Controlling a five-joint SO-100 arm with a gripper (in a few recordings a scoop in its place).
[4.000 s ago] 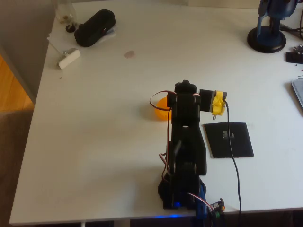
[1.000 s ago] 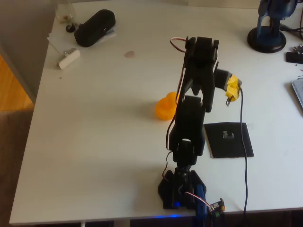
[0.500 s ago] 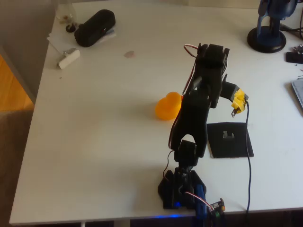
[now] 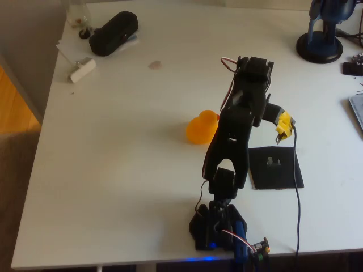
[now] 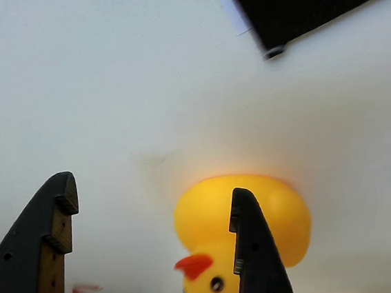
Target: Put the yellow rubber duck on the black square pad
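White table [image 4: 113, 170], warm daylight across it, a strip of wooden floor off its left edge in the overhead view. In the wrist view the gripper [image 5: 148, 246] had its two dark fingers [image 5: 51, 243] spread apart with nothing between them. The right one stood across the front of the yellow rubber duck [image 5: 243, 227], whose red beak poked out into the gap. The duck sat on the table, free of the jaws.

From overhead, the arm [image 4: 235, 130] had barely shifted against half a second before. A second before that it had reached further up the table, and four seconds back it was folded shorter, with the gripper higher. The duck [image 4: 201, 127] was in the same spot throughout, just left of the arm. The black square pad [image 4: 275, 167] lay well apart from it, on the arm's other side.

Further out: a black pouch [image 4: 113, 33] and a small white block [image 4: 82, 69] at top left, a blue stand [image 4: 320, 39] at top right.

Only the wrist camera caught the beak and eye; only the overhead showed the pad whole.
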